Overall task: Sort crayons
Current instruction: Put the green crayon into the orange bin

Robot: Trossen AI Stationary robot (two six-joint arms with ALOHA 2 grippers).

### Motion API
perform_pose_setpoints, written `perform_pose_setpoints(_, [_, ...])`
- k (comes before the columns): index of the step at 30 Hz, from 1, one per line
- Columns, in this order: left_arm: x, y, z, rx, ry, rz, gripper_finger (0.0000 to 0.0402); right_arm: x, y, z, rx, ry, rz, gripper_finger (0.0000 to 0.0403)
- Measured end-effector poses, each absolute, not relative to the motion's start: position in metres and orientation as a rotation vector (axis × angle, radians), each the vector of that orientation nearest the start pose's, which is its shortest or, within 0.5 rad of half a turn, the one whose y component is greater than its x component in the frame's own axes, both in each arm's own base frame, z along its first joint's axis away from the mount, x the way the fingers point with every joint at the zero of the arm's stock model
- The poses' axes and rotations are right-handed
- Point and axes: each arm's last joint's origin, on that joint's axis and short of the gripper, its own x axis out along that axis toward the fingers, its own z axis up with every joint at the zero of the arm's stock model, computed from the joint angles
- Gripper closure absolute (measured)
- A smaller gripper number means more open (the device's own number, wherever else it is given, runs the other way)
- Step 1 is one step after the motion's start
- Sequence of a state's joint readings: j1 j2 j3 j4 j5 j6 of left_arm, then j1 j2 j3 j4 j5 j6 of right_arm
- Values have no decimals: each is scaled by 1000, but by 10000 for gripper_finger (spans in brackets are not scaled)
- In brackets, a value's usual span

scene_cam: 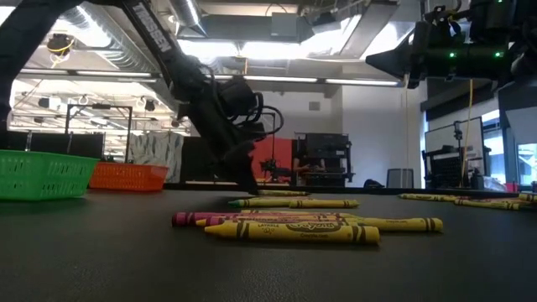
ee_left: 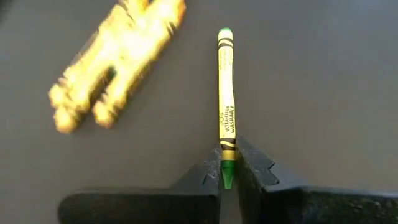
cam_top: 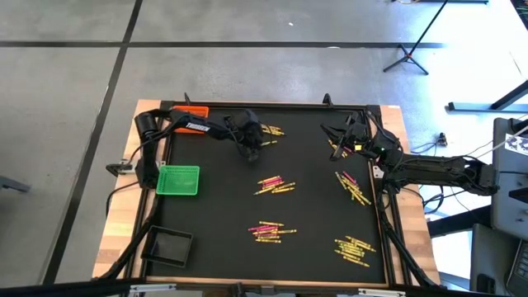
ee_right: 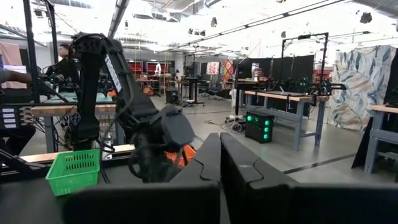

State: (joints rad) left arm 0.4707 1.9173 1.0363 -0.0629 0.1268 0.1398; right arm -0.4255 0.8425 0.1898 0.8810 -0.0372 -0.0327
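My left gripper (cam_top: pixel 250 152) is down at the black mat near the far middle, shut on a crayon (ee_left: pixel 226 93) with a yellow wrapper and green ends. Beside it lies a small heap of yellow crayons (ee_left: pixel 118 62). More heaps of yellow and pink crayons lie flat on the mat at the middle (cam_top: pixel 276 186), the near middle (cam_top: pixel 268 231) and the right (cam_top: pixel 355 188). My right gripper (ee_right: pixel 219 163) is shut with nothing in it, raised above the far right of the mat (cam_top: pixel 334 132). My left gripper pinches the crayon's near green end (ee_left: pixel 227 169) between its two fingers. The fingers slant down from the table's left side and lie along the crayon, which points straight out ahead of them. Whether its far end rests on the mat I cannot tell.
An orange tray (cam_top: pixel 191 112) stands at the far left, a green tray (cam_top: pixel 178 181) at the left middle, a black tray (cam_top: pixel 169 246) at the near left. Another crayon heap (cam_top: pixel 355 249) lies near right. A wooden frame (cam_top: pixel 115 239) rims the mat.
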Motion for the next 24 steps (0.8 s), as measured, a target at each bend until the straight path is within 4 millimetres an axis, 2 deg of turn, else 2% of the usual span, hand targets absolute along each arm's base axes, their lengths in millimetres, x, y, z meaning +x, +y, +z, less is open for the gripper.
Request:
perform_pose_setpoints(6, [313, 149, 173, -146, 946, 336, 392, 155, -69, 221, -84, -216, -390, 402])
perform_pose_setpoints(14, [264, 128, 239, -113, 989, 555, 392, 155, -69, 221, -84, -217, -390, 402])
perform_pose_setpoints(19, [225, 123, 266, -102, 1045, 762, 392, 155, -69, 220, -82, -205, -389, 402])
perform_pose_setpoints(24, [188, 126, 273, -135, 1062, 981, 392, 155, -69, 220, -81, -200, -383, 402])
